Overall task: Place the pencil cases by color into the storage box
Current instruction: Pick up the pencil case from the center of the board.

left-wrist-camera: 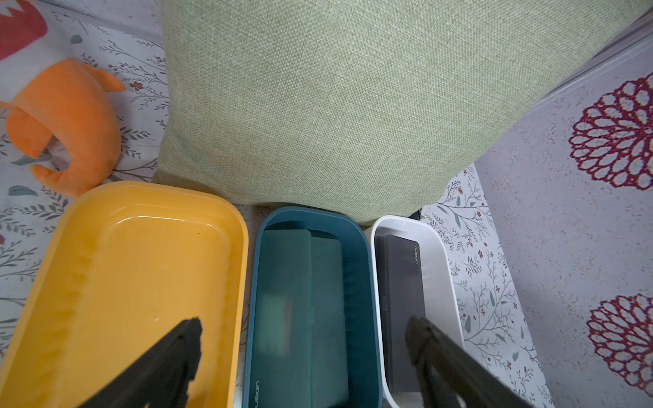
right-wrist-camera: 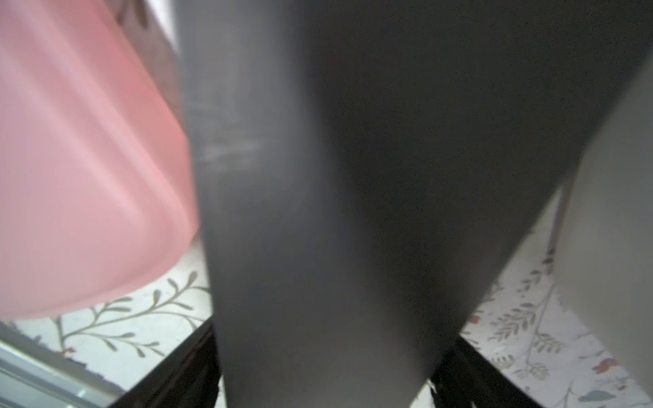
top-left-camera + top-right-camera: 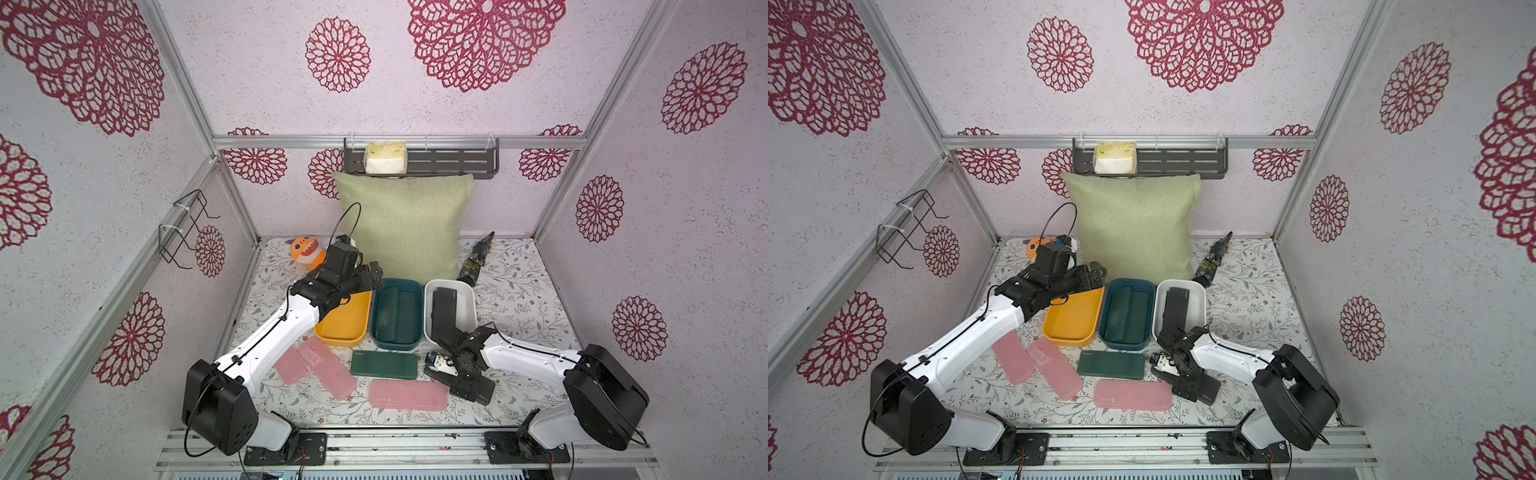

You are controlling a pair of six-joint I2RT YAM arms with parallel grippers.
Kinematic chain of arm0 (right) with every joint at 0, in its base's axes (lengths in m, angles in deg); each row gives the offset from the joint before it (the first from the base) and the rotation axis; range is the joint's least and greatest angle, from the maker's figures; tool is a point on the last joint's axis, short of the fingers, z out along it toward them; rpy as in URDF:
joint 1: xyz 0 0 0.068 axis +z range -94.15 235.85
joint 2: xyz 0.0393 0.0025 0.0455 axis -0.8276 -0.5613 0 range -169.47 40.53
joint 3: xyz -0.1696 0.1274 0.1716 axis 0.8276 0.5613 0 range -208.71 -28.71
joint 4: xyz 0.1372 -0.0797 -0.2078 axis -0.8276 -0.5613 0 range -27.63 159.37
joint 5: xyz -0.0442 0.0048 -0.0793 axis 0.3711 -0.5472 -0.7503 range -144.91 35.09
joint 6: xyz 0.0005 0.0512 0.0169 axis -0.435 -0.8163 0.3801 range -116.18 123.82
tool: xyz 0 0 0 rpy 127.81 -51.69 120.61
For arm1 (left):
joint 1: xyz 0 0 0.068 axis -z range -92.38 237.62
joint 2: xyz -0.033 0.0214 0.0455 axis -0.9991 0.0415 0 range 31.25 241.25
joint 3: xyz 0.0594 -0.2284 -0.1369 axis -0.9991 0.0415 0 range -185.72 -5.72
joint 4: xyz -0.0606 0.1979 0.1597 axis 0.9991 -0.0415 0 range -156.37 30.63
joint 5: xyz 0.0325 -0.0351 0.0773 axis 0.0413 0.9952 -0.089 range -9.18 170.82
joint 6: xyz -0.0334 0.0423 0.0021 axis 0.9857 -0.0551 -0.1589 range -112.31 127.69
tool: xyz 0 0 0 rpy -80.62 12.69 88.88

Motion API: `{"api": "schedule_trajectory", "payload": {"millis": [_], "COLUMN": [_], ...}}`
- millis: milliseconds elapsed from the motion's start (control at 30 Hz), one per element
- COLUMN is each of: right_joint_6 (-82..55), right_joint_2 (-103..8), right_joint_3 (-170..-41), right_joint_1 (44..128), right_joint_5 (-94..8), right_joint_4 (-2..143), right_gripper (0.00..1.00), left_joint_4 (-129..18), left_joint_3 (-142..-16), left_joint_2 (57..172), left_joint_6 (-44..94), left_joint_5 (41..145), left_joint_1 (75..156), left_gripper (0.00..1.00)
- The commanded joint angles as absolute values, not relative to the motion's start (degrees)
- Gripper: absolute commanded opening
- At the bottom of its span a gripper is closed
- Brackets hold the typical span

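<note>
Both top views show the white tub [image 3: 472, 307], rightmost of three, holding one stored black case [image 3: 444, 307]. Just near of it on the table [image 3: 532, 291], the loose black pencil case [image 3: 482, 397] lies slanting far-left to near-right. The right gripper [image 3: 461, 382] is directly over it and its jaws straddle the case's width; whether they pinch it I cannot tell. The left gripper [image 3: 376, 272] is spread wide and empty, far off over the yellow tub [image 3: 349, 322].

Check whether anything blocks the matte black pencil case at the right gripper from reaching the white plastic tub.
Nothing visible does: the matte black pencil case lies close to the white plastic tub, which has free room.
</note>
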State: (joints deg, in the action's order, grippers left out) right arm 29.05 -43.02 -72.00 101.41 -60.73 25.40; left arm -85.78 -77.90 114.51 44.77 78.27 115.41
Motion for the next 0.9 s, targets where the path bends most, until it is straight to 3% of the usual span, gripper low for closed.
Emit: {"api": "schedule_trajectory", "payload": {"millis": [0, 167, 867], "right_joint_6": [28.4, 28.3, 31.2], "right_joint_2": [-43.5, -43.0, -29.2], "right_joint_3": [-72.4, -72.2, -69.8], "right_joint_1": [101.8, 101.8, 101.2], "right_joint_5": [-61.7, -62.5, -63.7], "right_joint_4": [25.2, 25.0, 24.3], "right_gripper": [0.78, 0.68, 0.53], "left_joint_4": [-84.5, -84.3, -84.1], "left_joint_3": [-77.0, -77.0, -76.2], "left_joint_2": [114.6, 114.7, 114.4], "left_joint_6": [44.7, 44.8, 44.6], "left_joint_5": [78.8, 79.1, 78.9], "left_joint_1": [114.9, 114.9, 114.8], "left_gripper": [0.97, 0.97, 0.97]}}
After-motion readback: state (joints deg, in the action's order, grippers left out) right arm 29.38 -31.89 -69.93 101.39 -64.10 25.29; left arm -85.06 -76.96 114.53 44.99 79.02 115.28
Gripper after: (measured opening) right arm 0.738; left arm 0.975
